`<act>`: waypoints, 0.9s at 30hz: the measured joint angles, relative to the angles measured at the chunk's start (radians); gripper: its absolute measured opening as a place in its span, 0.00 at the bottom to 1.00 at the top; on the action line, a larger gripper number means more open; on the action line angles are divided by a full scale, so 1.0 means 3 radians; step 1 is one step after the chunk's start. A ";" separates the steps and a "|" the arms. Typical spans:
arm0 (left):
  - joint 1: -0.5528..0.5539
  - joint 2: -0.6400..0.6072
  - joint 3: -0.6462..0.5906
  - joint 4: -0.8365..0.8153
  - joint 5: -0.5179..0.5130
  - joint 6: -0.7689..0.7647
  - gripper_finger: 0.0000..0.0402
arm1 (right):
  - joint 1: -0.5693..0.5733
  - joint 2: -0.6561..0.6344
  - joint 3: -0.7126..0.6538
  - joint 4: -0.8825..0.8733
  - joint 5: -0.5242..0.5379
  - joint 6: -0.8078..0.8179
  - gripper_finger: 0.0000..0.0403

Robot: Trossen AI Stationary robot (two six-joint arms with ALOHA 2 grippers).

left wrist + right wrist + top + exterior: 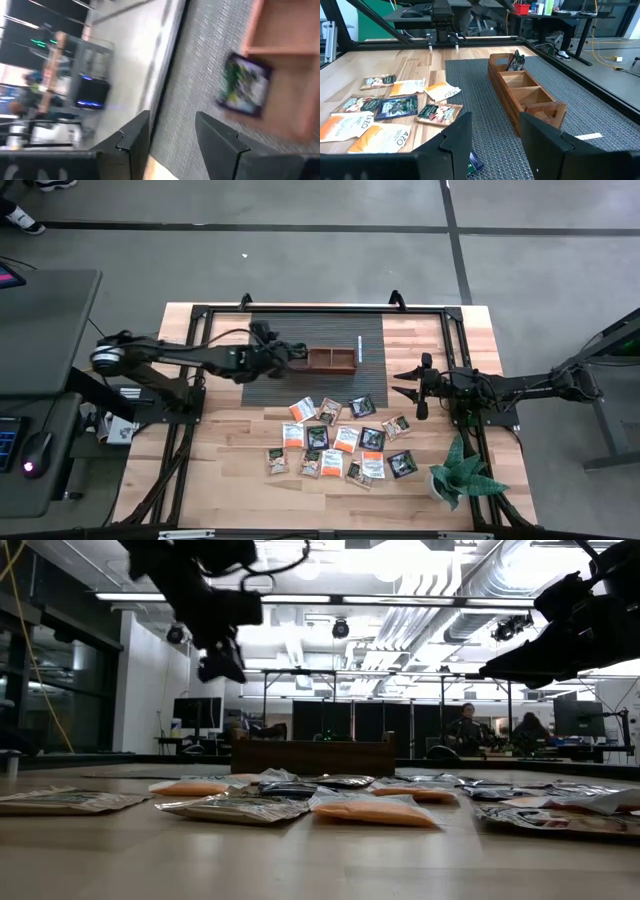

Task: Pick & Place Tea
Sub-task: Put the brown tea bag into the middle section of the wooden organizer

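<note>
Left end effector, fingers parted and empty, hovers beside the tray holding one tea sachet.

The left wrist view is smeared: a dark sachet in the wooden tray shows only a green-and-white blur, its print unreadable, and the tray runs off the edge. From above, the sachets on the table are too small to read. In the low view, both arms are cut off at the top.
</note>
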 joint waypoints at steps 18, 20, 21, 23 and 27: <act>-0.0418 -0.0421 0.0000 -0.1103 0.3012 -0.1650 0.38 | 0.0000 -0.0001 -0.0001 -0.0002 0.0000 -0.0001 0.39; -0.0517 -0.0417 0.0000 -0.1097 0.3030 -0.1775 0.38 | 0.0000 0.0001 0.0001 -0.0002 0.0000 0.0000 0.39; -0.0572 -0.0393 0.0000 -0.1075 0.3015 -0.1830 0.38 | 0.0000 -0.0001 -0.0001 -0.0001 0.0000 -0.0001 0.39; -0.0678 -0.0339 0.0000 -0.1055 0.2940 -0.1960 0.38 | 0.0000 0.0000 0.0000 -0.0001 0.0000 -0.0001 0.39; -0.0899 -0.0280 0.0002 -0.1055 0.2875 -0.2179 0.38 | 0.0000 0.0000 -0.0001 -0.0001 0.0000 0.0000 0.40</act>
